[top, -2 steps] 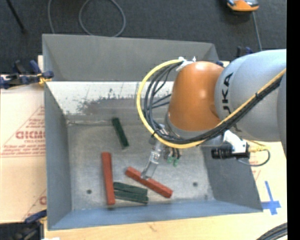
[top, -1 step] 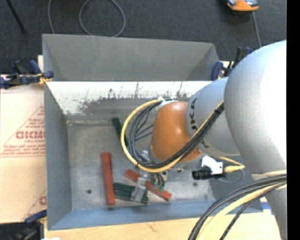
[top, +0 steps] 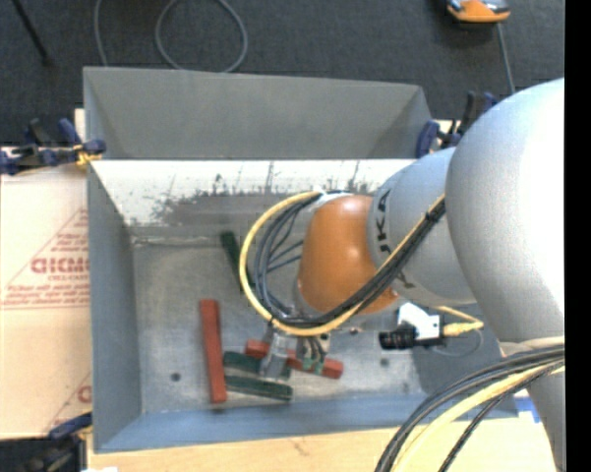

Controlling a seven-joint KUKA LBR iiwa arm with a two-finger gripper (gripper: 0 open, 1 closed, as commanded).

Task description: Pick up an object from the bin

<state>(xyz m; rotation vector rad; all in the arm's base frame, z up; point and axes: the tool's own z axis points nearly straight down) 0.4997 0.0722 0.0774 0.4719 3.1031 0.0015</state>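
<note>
My gripper [top: 275, 355] reaches down under the orange wrist cover, near the bin's front middle, into a small cluster of things. A dark green flat bar [top: 260, 389] lies just in front of it. A shorter green piece [top: 240, 361] touches it on the left. A small red block [top: 257, 347] sits at its left side, and a red and green piece [top: 322, 366] lies to its right. Whether any of these is between the gripper's tips is hidden.
A long red bar [top: 211, 350] lies lengthwise left of the cluster. A dark green object [top: 230, 246] rests further back, near the yellow cable loop. The arm and its cables cover the bin's right half.
</note>
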